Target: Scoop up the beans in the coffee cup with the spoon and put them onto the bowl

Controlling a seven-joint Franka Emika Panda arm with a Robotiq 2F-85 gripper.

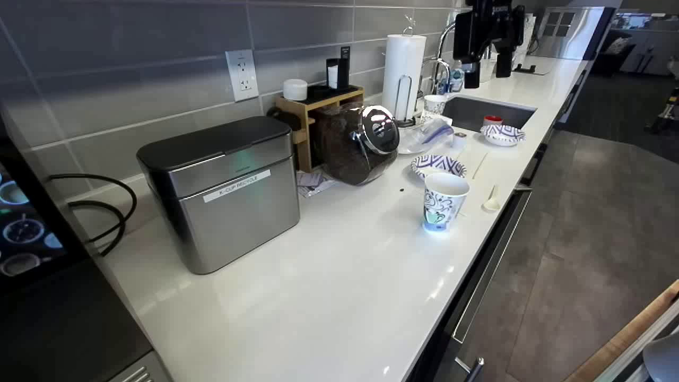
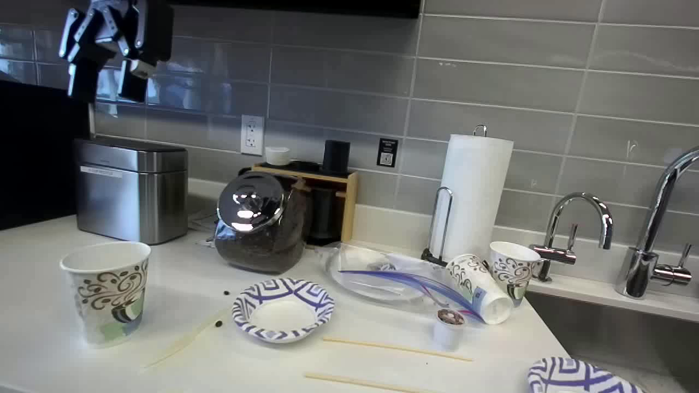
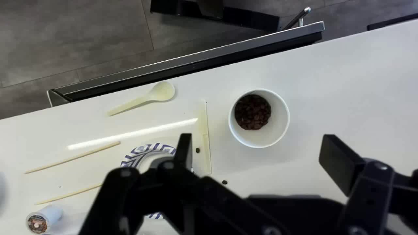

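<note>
White with scroll patterning, the coffee cup [image 2: 106, 295] is standing upright on the countertop [image 3: 352, 85], holding beans [image 3: 253, 112]. In the wrist view, taking the cup as dial centre, the pale spoon [image 3: 153, 95] is lying between nine and ten o'clock; the blue-patterned bowl [image 3: 143, 153], partly obscured, is sitting at eight. The gripper [image 3: 260, 154] is hovering above the countertop, fingers standing apart at four and eight.

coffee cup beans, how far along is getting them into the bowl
Done: no transfer shows; beans sit in the coffee cup. In hand: nothing; the jaws stand open. Left, probably: lift the spoon off the counter, scoop, tip beans into the bowl, where none show.
</note>
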